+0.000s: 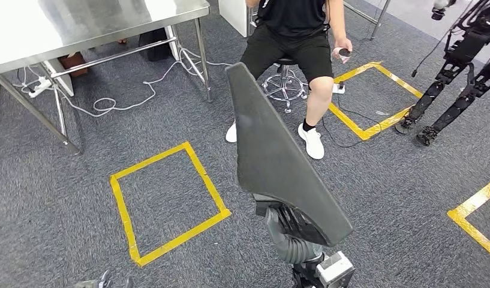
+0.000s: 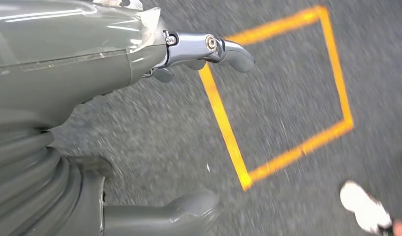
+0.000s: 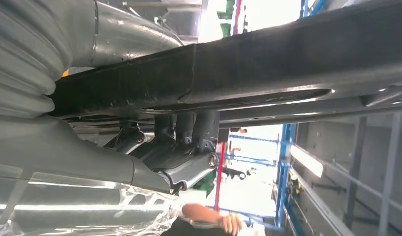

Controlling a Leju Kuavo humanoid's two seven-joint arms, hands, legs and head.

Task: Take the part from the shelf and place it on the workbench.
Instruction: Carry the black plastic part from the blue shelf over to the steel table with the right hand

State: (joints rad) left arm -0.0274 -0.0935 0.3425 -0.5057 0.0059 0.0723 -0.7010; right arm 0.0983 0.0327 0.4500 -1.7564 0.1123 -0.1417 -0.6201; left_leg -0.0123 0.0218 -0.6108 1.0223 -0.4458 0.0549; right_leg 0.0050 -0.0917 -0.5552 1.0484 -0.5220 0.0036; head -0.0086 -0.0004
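Right hand (image 1: 293, 231) grips the part (image 1: 278, 156) at its lower end, held upright for carrying. Left hand (image 2: 139, 123) hangs slack, fingers apart, empty. Steel surface (image 1: 80, 24) well apart.

One part (image 1: 272, 156); three taped squares (image 1: 167, 201); one person (image 1: 296, 36).

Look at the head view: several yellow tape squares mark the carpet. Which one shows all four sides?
The yellow tape square left of the held dark part. The one by the seated person's feet is partly hidden, and the right-edge one is cut off.
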